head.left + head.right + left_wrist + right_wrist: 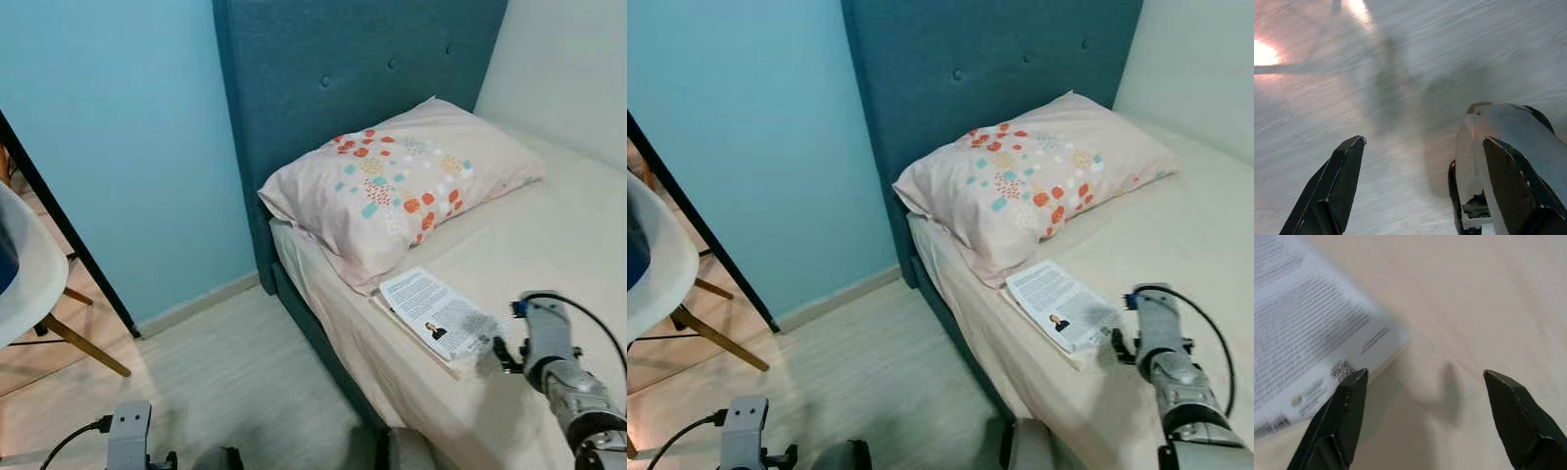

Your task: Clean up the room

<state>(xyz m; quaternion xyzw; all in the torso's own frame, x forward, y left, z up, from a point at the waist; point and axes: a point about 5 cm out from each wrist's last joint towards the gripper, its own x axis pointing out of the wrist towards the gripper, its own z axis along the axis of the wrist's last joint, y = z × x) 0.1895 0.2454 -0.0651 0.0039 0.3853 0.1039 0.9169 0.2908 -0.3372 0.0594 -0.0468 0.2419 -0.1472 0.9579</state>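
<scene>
**Right claw poised at the book**

The left claw (1415,186) hangs spread and empty over the floor (1400,73). The right claw (1425,416), wide open and holding nothing, hovers above the bed (549,235) at the book (436,315) corner. Beyond lies the pillow (402,181). The step looks like a pickup approach; next it likely needs shifting over the book's edge before closing.

The right arm (566,382) reaches forward over the bed (549,245), its wrist bent down toward the mattress. The right gripper (1425,382) hangs just above the sheet near the bed's outer edge, its two black fingers (1344,413) spread wide apart with nothing between them. The left arm (127,436) hangs low beside the bed, over the floor. The left gripper (1420,181) points downward, its fingers (1337,186) likewise spread wide and empty.
</scene>
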